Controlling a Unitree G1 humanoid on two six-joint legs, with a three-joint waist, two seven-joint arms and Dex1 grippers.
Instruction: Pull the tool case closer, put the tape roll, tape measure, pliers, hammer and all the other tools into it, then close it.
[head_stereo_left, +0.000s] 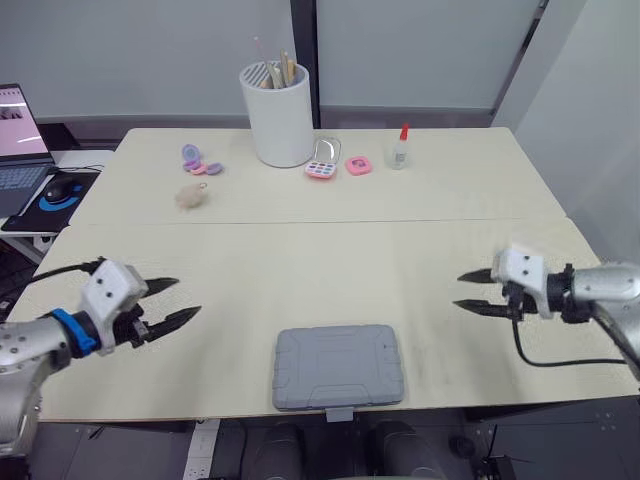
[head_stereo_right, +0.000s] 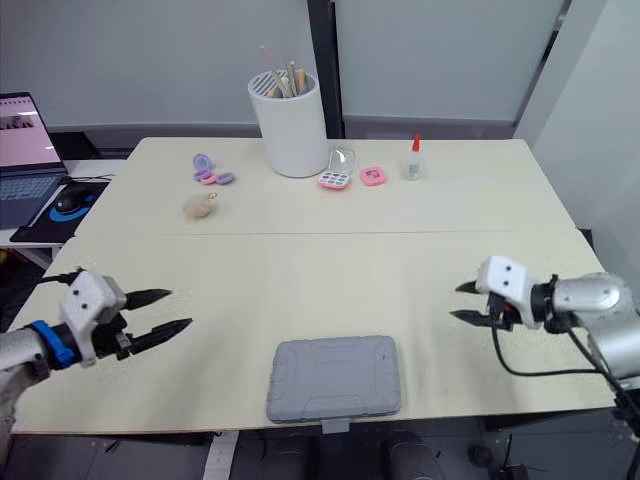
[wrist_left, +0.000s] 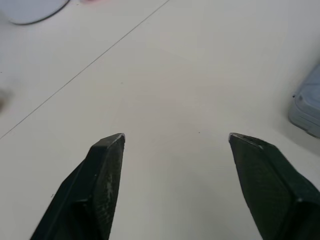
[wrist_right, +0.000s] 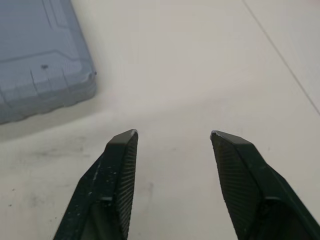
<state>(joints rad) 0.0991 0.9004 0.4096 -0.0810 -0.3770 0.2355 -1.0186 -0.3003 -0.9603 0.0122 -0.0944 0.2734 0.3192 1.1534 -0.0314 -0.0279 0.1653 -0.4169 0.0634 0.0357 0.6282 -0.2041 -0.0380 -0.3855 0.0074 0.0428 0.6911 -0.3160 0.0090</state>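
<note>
A grey tool case (head_stereo_left: 337, 366) lies flat and shut at the front edge of the table, between my two arms. Its corner also appears in the right wrist view (wrist_right: 40, 55) and its edge in the left wrist view (wrist_left: 307, 107). My left gripper (head_stereo_left: 178, 301) hovers open over the bare tabletop to the case's left, nothing between its fingers (wrist_left: 102, 170). My right gripper (head_stereo_left: 470, 291) is open too, to the right of the case and pointing toward it, with its fingertips (wrist_right: 122, 150) apart over the table.
At the back of the table stand a white cylindrical holder with sticks (head_stereo_left: 277, 112), a glue bottle (head_stereo_left: 402, 146), small pink and purple items (head_stereo_left: 322, 168), and a beige lump (head_stereo_left: 192, 195). A laptop and mouse (head_stereo_left: 62, 188) sit on a side desk at the left.
</note>
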